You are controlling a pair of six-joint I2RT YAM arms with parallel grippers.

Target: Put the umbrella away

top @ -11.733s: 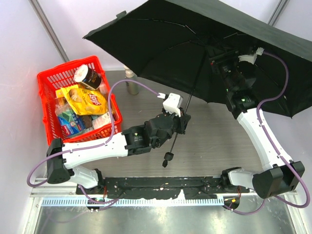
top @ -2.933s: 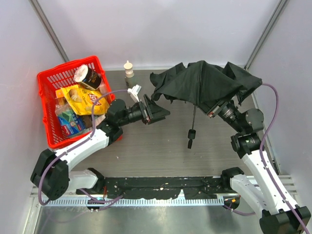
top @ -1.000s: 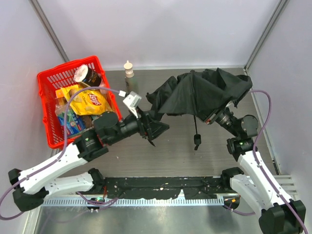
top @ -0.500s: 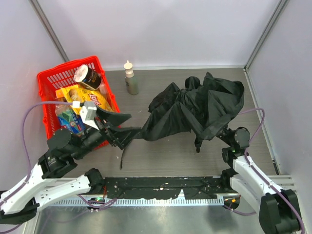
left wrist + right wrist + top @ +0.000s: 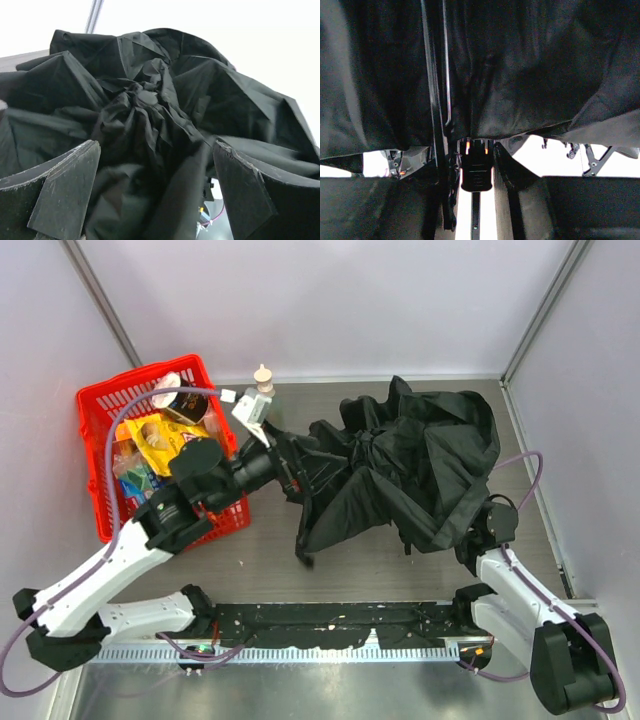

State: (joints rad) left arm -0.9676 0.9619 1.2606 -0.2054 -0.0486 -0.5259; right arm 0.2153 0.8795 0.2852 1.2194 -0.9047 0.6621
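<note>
The umbrella is held up folded in on itself, a crumpled bundle of black fabric above the right half of the table. My left gripper is at its left edge. In the left wrist view that gripper stands wide open, with bunched fabric in front of and between the fingers, which do not press on it. My right arm sits low at the right, its gripper hidden under the canopy. In the right wrist view the gripper is closed round the umbrella's black runner and thin shaft, with fabric hanging above.
A red basket full of snack bags and a cup stands at the left, right beside my left arm. A small bottle stands at the back, near the left wrist. Walls close in the back and right sides.
The canopy has sunk lower and spread over the right arm, which dropped towards the table. My left gripper rose and moved left to the umbrella's left edge and opened wide.
</note>
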